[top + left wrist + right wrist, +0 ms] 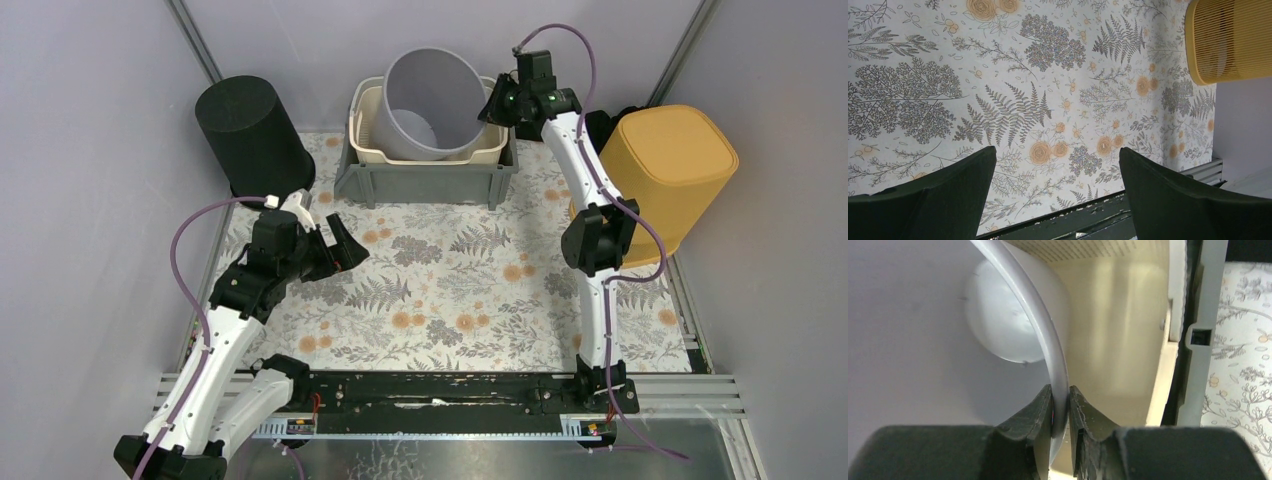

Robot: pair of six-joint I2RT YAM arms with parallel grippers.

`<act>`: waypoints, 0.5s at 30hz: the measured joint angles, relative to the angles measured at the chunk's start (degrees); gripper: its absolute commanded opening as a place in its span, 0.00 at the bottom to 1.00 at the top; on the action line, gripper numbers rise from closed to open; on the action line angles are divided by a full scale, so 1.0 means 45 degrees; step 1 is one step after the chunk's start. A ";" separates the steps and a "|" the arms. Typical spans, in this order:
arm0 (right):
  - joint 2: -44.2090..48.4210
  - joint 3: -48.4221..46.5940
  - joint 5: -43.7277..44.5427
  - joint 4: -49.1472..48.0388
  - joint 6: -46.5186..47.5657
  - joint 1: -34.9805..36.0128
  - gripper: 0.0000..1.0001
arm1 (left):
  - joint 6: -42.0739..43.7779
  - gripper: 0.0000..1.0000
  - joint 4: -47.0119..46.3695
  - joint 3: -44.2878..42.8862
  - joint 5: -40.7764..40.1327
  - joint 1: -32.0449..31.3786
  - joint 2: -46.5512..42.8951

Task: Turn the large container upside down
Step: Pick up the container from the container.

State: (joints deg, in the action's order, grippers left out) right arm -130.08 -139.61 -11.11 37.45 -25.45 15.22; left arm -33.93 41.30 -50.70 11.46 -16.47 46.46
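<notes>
A large grey bucket (430, 100) stands mouth up, tilted a little, inside a beige basin (365, 125) that sits in a grey crate (430, 185) at the back middle. My right gripper (497, 105) is shut on the bucket's right rim. In the right wrist view the grey rim (1048, 340) runs down between the two closed fingers, with the gripper (1060, 390) pinching it. My left gripper (340, 245) is open and empty over the flowered mat at the left, and its wrist view (1058, 155) shows only mat between the fingers.
A black bucket (255, 135) stands upside down at the back left. A yellow container (675, 170) stands upside down at the right edge; it also shows in the left wrist view (1230, 40). Grey walls close in both sides. A black rail (450, 395) runs along the near edge.
</notes>
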 measured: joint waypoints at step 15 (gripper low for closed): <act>-0.0267 0.0457 -0.0563 -0.0670 -0.0636 -0.0083 0.00 | 0.0053 1.00 0.0107 -0.0165 -0.0053 0.0000 0.0044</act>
State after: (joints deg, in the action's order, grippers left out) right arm -131.28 -137.56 -13.65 34.44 -28.32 14.85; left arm -33.69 41.78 -51.44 11.22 -16.47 46.65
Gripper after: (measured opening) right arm 0.198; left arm 0.998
